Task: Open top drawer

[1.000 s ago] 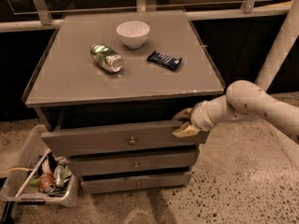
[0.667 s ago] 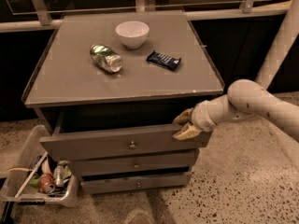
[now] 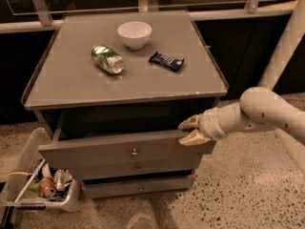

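The top drawer [image 3: 109, 151] is a grey drawer with a wide front panel and a small round brass knob [image 3: 134, 152] at its centre. It stands pulled out from the grey cabinet [image 3: 71, 80], with a dark gap above its front. My gripper [image 3: 189, 130] reaches in from the right and sits at the right end of the drawer front's top edge, its tan fingers [image 3: 193, 138] above and below that edge. Two shorter drawer fronts [image 3: 138, 187] sit shut below.
On the cabinet top are a white bowl [image 3: 134, 34], a crushed green can [image 3: 107, 59] on its side and a dark snack bar [image 3: 166, 61]. A clear bin [image 3: 28, 194] with cans stands on the floor at lower left. A white post [image 3: 286, 42] rises at right.
The top drawer has slid further out toward the camera, and my gripper has moved with its right end. The items on top have not moved.
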